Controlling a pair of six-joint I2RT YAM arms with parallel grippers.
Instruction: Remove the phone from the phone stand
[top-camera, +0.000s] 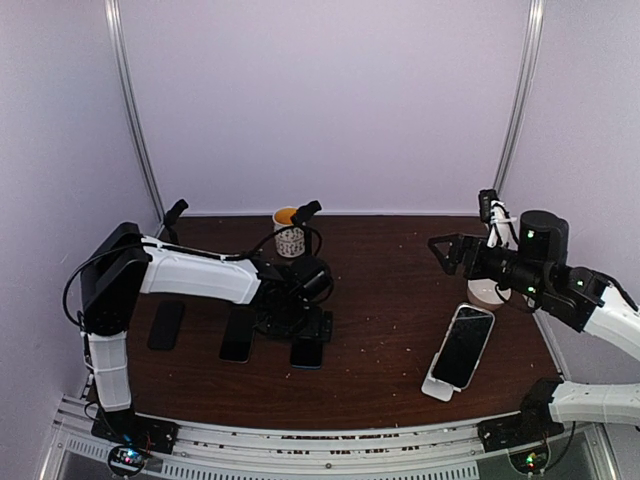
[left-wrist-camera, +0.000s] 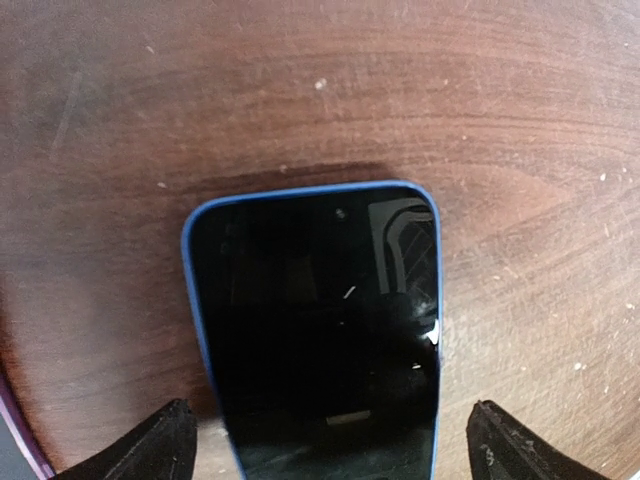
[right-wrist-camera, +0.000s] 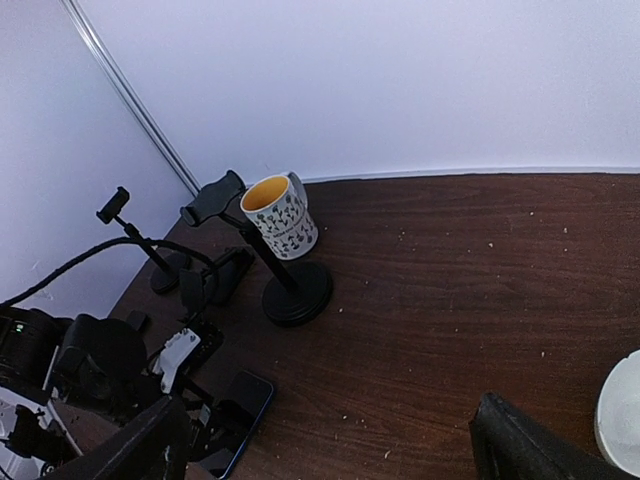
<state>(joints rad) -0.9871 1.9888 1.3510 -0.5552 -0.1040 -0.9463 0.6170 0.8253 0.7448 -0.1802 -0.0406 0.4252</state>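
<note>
Quite a bit was hard to see here. In the left wrist view the blue-cased phone (left-wrist-camera: 315, 330) ran off the bottom edge, so its lower end was cut off. From the top camera the left arm's wrist covered most of it, with just the near end poking out. The dark screen showed only reflections.

That phone lay flat, face up, on the bench (left-wrist-camera: 480, 120), off any stand. The left hand (left-wrist-camera: 330, 440) sat right over it with its fingers (left-wrist-camera: 150, 445) spread wide, one on each side of the phone's lower part. There was clear bench between each finger and the case, so it wasn't gripping anything.

The black stand (right-wrist-camera: 300, 290) stood just behind, beside the mug (right-wrist-camera: 282, 217), with its clamp empty.

The right hand (right-wrist-camera: 330, 425) was up off the bench on the right side, fingers also spread and holding nothing. Only the tips showed in its own camera. Near it, another phone (top-camera: 463, 345) leaned on a white stand (top-camera: 437, 388). A white round thing (right-wrist-camera: 622, 415) was cut off at the frame edge and I couldn't tell what it was.
</note>
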